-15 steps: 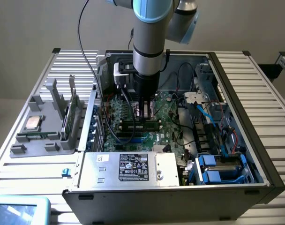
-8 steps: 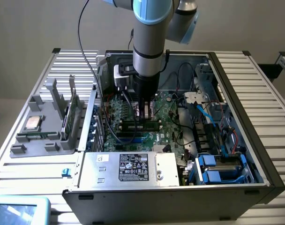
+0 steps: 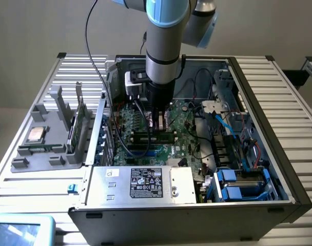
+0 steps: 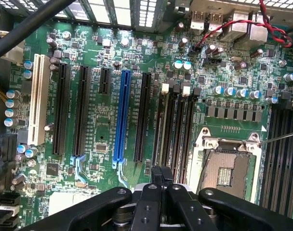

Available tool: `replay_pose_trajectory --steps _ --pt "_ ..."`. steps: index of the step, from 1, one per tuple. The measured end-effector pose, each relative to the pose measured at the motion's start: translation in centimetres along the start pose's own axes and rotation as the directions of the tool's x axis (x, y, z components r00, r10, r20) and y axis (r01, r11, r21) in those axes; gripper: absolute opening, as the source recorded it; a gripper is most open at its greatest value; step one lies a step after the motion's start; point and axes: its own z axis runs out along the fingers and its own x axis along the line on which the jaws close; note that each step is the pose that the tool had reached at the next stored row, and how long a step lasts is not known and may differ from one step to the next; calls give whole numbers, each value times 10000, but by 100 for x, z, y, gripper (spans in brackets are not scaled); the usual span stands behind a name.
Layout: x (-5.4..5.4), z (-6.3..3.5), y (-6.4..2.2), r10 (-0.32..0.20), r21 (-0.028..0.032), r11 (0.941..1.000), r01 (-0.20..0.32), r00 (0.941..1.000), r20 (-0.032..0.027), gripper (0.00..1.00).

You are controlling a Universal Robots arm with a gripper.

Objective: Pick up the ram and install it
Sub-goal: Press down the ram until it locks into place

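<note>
My gripper (image 3: pixel 158 129) reaches down into the open computer case (image 3: pixel 279 169), over the motherboard (image 3: pixel 184 128). Its fingers (image 4: pixel 157 174) are pressed together, shut. Right under the fingertips a long, narrow dark-green stick, the ram (image 3: pixel 145 137), lies along the black memory slots (image 4: pixel 175 130). I cannot tell whether the fingertips touch it or pinch its edge. In the wrist view the fingertips hang over the end of the memory slot farthest from the processor socket (image 4: pixel 228 163).
A grey holder (image 3: pixel 53 148) outside the case, on the exterior view's left, carries a silver processor chip (image 3: pixel 35 134) and an upright green card (image 3: pixel 80 125). A metal power supply (image 3: pixel 145 183), blue drive bays (image 3: pixel 238 184) and loose cables (image 3: pixel 225 123) crowd the case.
</note>
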Motion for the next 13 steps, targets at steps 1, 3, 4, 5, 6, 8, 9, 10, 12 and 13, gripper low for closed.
replay_pose_trajectory --steps 1,3,4,5,6,8,9,10,12,13 --pt "0 1 0 6 0 10000 -6 10000 1 9" --pt "0 6 -1 16 2 10000 -16 10000 4 9" --pt "0 14 -1 24 3 10000 -24 10000 5 9" --pt "1 22 -1 33 2 10000 -33 10000 3 9" --pt "2 25 -2 36 3 10000 -36 10000 3 9" --pt "2 24 -2 37 2 10000 -37 10000 1 9" --pt "2 24 -2 37 2 10000 -37 10000 1 9" --pt "2 29 -2 37 3 10000 -37 10000 3 9" --pt "3 42 -2 37 2 10000 -37 10000 2 9" --pt "3 44 -2 37 1 10000 -37 10000 1 9"
